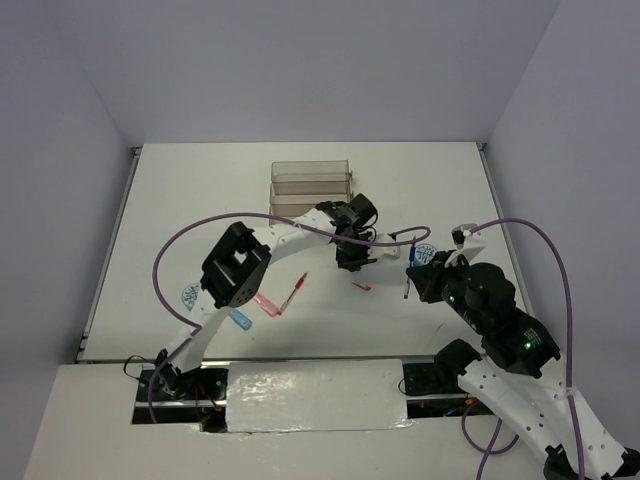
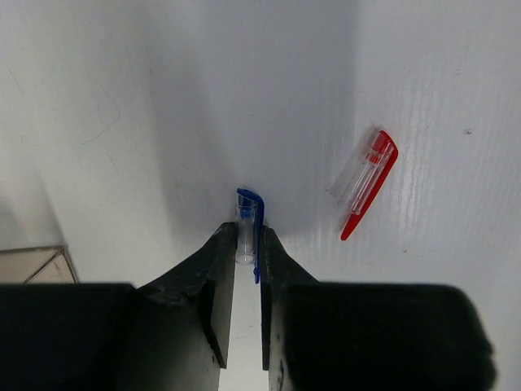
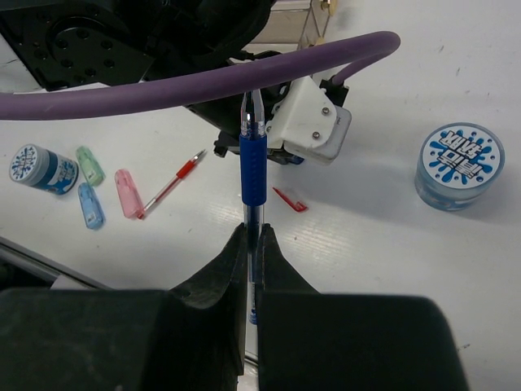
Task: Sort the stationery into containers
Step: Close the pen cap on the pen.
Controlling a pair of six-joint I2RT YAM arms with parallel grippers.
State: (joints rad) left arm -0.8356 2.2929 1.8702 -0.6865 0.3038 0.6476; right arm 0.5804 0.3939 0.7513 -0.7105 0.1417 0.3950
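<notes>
**A:** Entry one, left tool (image 2: 247, 238). State?
**B:** Jaws narrow, set against both sides of the blue cap (image 2: 247, 213), gripping it by the look. The cap lies on the surface (image 2: 122, 98), right at the tips.

**A:** Cap's long axis?
**B:** In line with the fingers, pointing straight out from the tool.

**A:** Next outward?
**B:** Red cap (image 2: 364, 183), apart to the right, tilted, untouched. Containers (image 1: 310, 185) are near, beyond the left tool and to its left from above. One corner shows low left in the wrist view.

**A:** Entry two, right tool (image 3: 252, 238)?
**B:** Clamped on the blue pen (image 3: 252, 167), shaft straight out from the tips. It stands farther from the containers.

**A:** Judgement?
**B:** The left arm is nearer. Likely a lift, then a short carry to the containers.
</notes>
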